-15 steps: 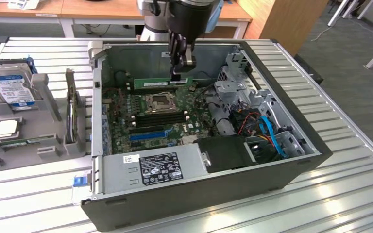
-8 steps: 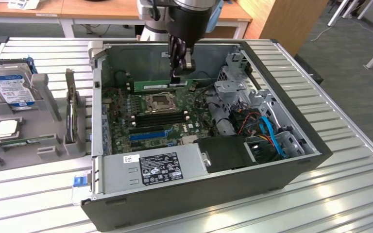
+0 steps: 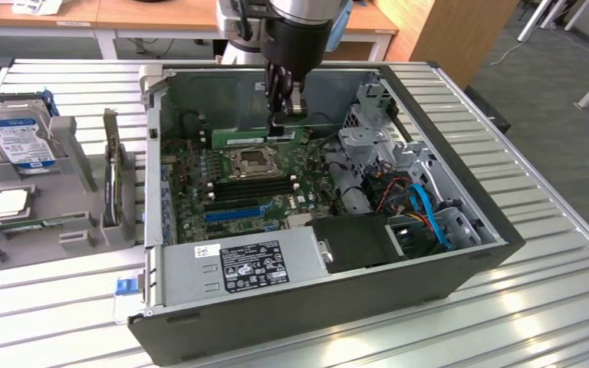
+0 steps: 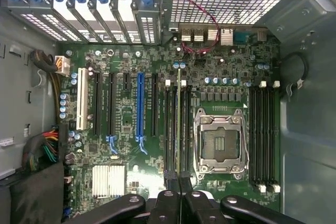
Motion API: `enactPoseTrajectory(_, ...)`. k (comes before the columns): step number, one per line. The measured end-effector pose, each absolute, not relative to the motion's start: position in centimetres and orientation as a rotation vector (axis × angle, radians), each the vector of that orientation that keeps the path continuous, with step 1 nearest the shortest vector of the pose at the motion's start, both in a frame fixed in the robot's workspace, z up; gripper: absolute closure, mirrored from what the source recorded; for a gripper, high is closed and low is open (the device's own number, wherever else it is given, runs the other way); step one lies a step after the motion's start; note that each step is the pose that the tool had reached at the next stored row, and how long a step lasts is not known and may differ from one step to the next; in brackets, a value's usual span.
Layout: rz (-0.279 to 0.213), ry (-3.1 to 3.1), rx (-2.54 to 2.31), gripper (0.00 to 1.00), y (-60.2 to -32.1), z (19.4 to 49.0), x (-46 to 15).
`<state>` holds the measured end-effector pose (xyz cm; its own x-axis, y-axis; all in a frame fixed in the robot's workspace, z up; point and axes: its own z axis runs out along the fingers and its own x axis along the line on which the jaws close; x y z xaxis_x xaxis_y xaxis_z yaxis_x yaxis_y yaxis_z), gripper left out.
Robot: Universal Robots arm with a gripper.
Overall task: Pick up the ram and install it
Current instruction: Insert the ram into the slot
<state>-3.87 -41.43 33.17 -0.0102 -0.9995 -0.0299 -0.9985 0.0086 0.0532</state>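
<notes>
My gripper reaches down into the open computer case and is shut on the ram, a long green stick held level on its long edge above the motherboard. It hangs over the board, just on the near side of the CPU socket. In the wrist view the ram appears edge-on as a thin line between the black fingers. It runs along the bank of black memory slots beside the CPU socket. Whether it touches a slot I cannot tell.
On the exterior view's left, a grey holder carries a hard drive, a dark expansion card standing on edge, a processor chip and another green stick. The power supply and drive cage crowd the case.
</notes>
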Motion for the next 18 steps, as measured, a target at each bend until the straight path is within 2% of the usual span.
enactPoseTrajectory(18, -0.092, -2.219, 2.199, 0.88, -41.4, 31.6, -3.9)
